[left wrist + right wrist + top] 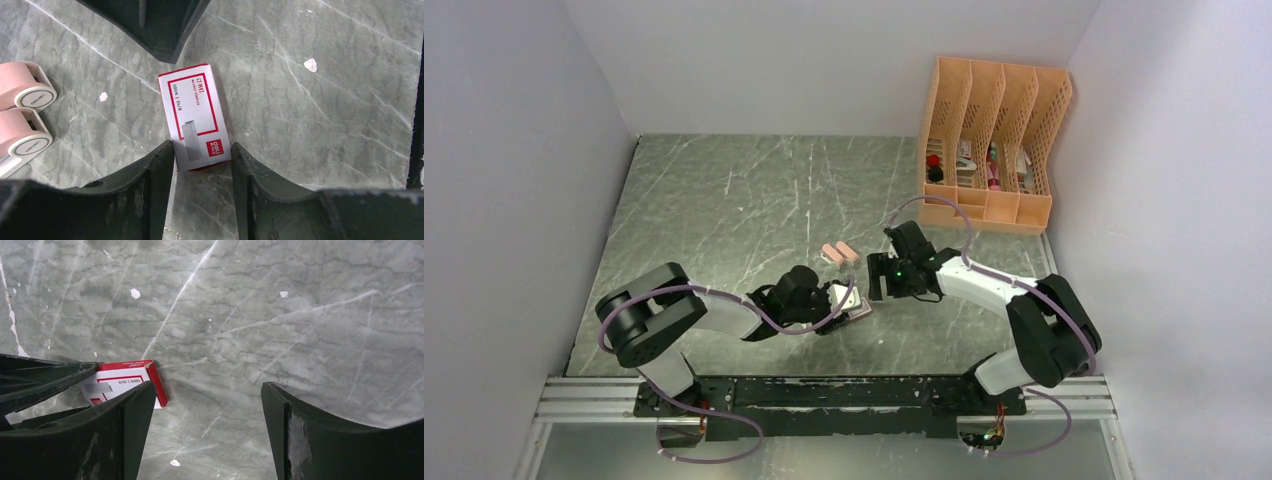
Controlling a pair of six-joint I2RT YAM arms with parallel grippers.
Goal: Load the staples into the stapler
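From above, the left gripper (pixel 844 301) sits over the staple box (pixel 856 304) on the surface (pixel 724 200). The right gripper (pixel 879 282) is just right of it, and two pink staplers (pixel 839 253) lie just beyond.

In the left wrist view, its fingers (pixel 155 172) are narrow and press both sides of the box's near end.

In the right wrist view, the jaws are wide and empty, with the box at left.

The step in hand looks like securing the box. Next, the right gripper likely needs to open it.

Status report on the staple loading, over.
Left gripper shut on staple box, near end. Right gripper open, empty, close by. Box lies flat, label up; pink staplers apart, untouched.
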